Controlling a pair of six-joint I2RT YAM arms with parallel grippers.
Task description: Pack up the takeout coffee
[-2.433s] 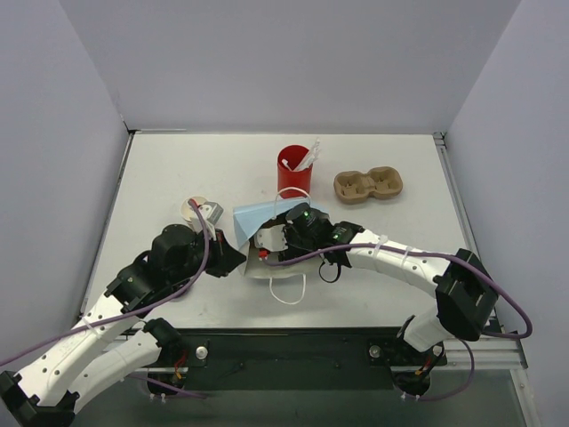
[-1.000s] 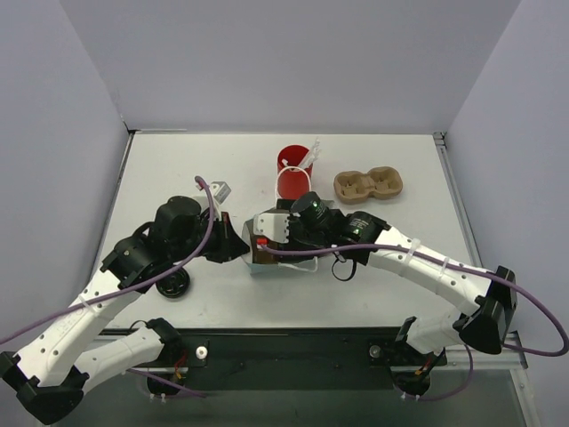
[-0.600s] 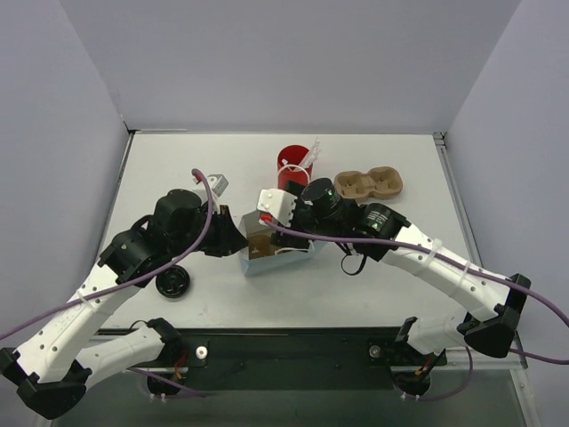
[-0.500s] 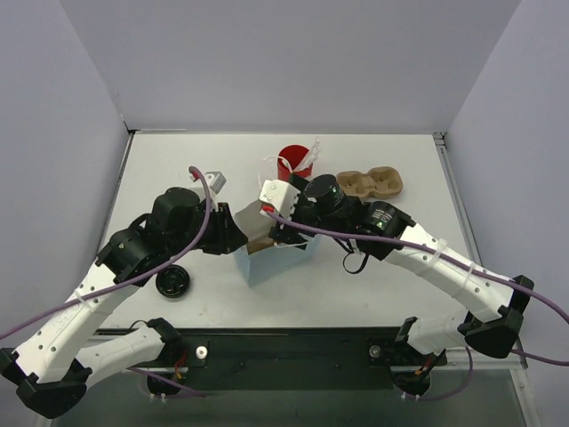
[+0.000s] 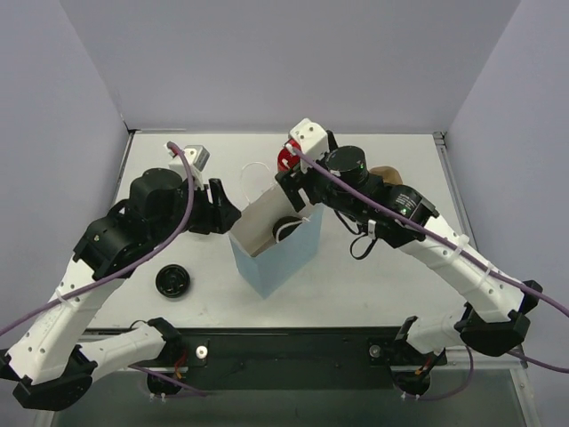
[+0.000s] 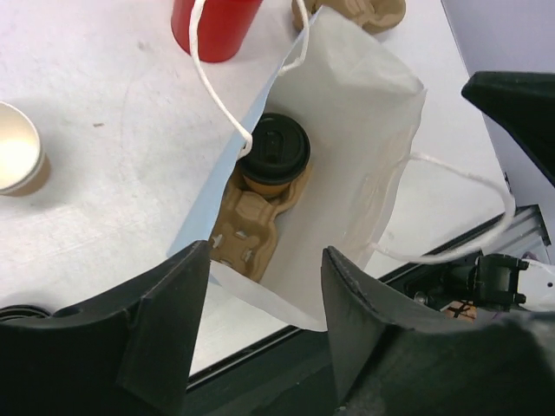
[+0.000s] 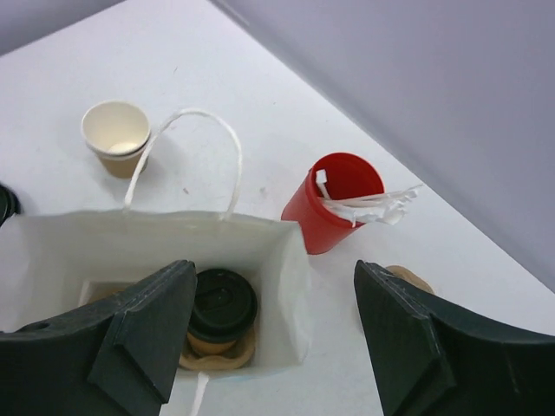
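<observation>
Overhead: kraft-brown paper cup with black plastic lid (image 5: 286, 226), inside the pale-blue paper bag (image 5: 276, 262), shows only its lid; red cup (image 5: 284, 161) and brown moulded-pulp carrier (image 5: 384, 171) largely masked by the right arm (image 5: 427, 240) (slivers remain).

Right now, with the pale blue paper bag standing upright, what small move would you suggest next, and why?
Probably lift the left gripper and right gripper, both open, straight up. The kraft-brown paper cup with a black lid already sits in the brown pulp carrier inside the bag; neither gripper holds anything, and the white cord handles could snag.
</observation>
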